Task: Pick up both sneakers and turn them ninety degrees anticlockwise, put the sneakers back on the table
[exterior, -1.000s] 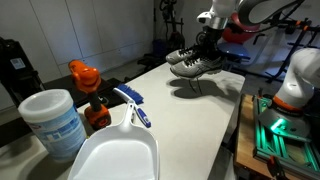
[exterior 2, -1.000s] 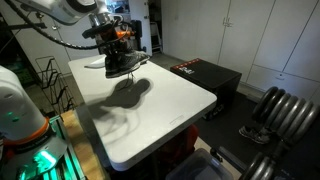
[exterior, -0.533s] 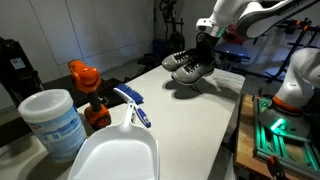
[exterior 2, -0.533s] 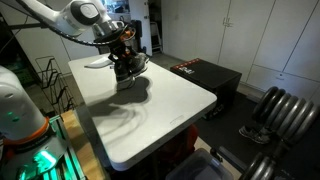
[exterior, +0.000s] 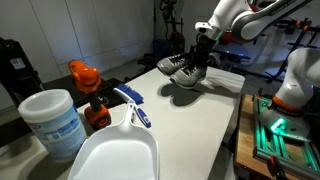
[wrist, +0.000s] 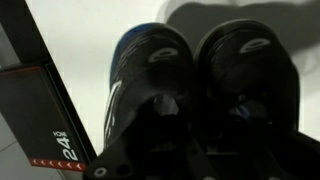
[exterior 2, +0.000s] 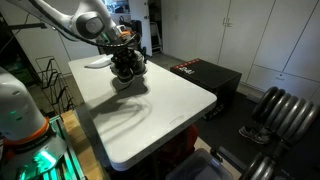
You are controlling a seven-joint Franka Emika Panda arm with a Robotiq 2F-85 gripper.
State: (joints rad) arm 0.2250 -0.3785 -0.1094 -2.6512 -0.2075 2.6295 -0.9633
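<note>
The pair of dark grey and black sneakers point(exterior: 184, 69) hangs from my gripper point(exterior: 199, 52) a little above the white table point(exterior: 200, 120), near its far end. It also shows in an exterior view point(exterior 2: 126, 66) under my gripper point(exterior 2: 124, 50). The gripper is shut on the sneakers' inner collars. In the wrist view the two sneakers point(wrist: 200, 70) fill the frame side by side, toes pointing away, with the pale table point(wrist: 90, 30) behind them. The fingers themselves are lost in the dark.
Near the camera stand a white dustpan point(exterior: 115, 150), a blue-handled brush point(exterior: 132, 103), a white tub point(exterior: 52, 120) and an orange-and-black power drill point(exterior: 86, 85). A black box point(exterior 2: 205, 78) sits beside the table. A green-lit machine frame point(exterior: 280, 125) flanks the table edge.
The gripper has carried the sneakers away from the robot's base and lower, and the pair has rotated. Their shadow on the table has shrunk and moved under them.
</note>
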